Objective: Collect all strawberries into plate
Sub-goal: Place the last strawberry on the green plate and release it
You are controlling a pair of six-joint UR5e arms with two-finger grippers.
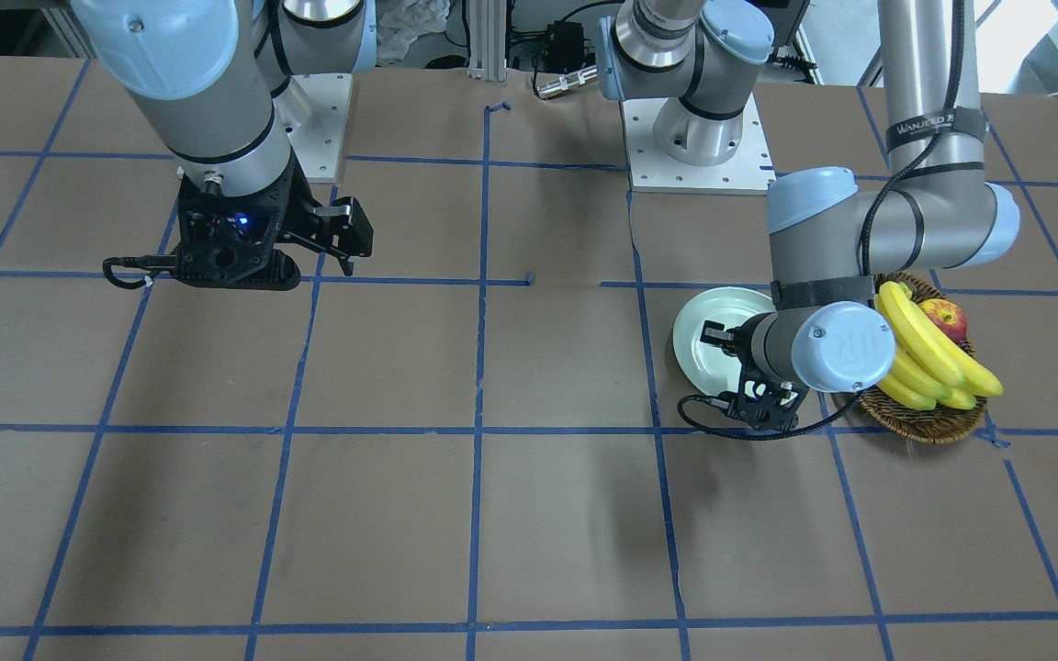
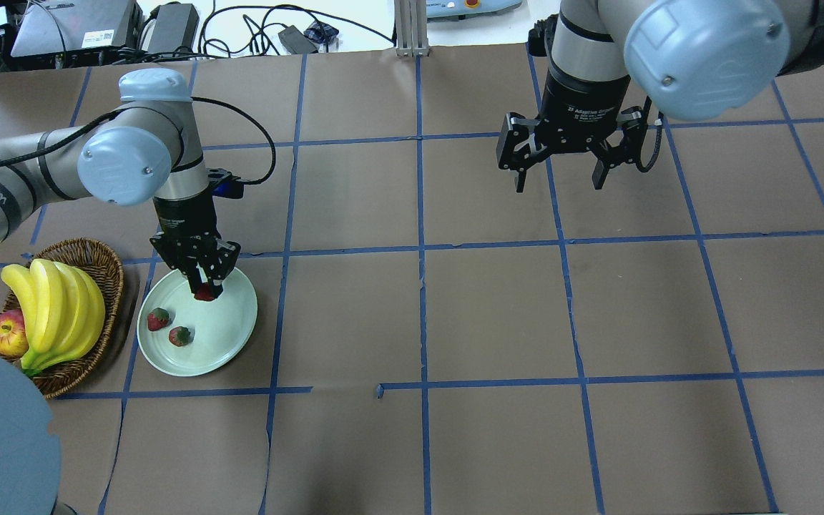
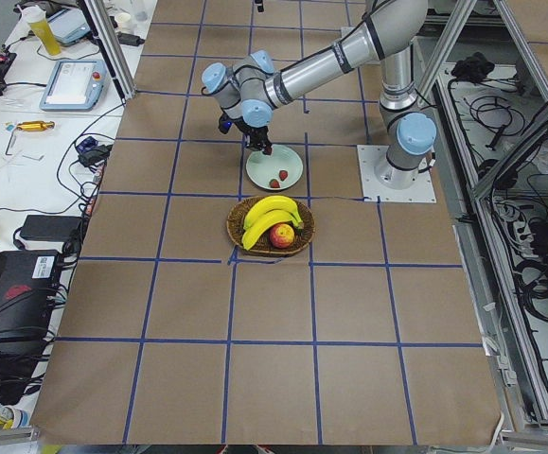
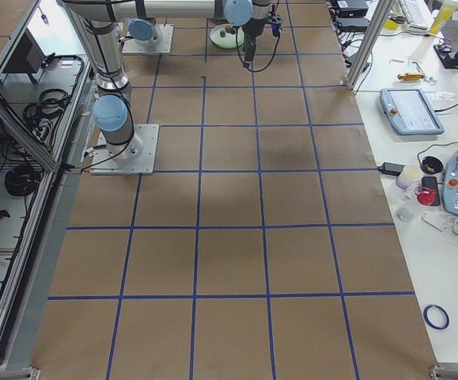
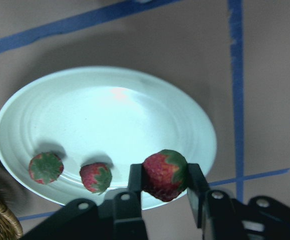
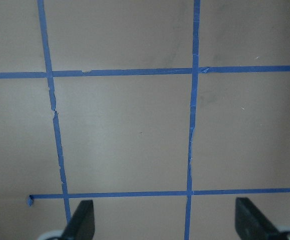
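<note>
The pale mint-green plate (image 2: 229, 315) lies beside the wicker basket; it also shows in the left wrist view (image 5: 109, 115) and the front view (image 1: 703, 321). Two strawberries lie on it (image 2: 159, 318) (image 2: 181, 335), seen also in the left wrist view (image 5: 46, 167) (image 5: 96, 177). My left gripper (image 2: 204, 290) is shut on a third strawberry (image 5: 165, 173) and holds it over the plate's rim. My right gripper (image 2: 559, 175) hangs open and empty above the bare table, far from the plate; its fingertips (image 6: 82, 220) show in the right wrist view.
A brown wicker basket (image 2: 108, 261) with bananas (image 2: 54, 307) and a red apple (image 2: 6, 335) stands right next to the plate. The brown table with blue tape grid (image 2: 498, 315) spreads across the middle and right. The arm bases (image 1: 694, 147) stand at the back.
</note>
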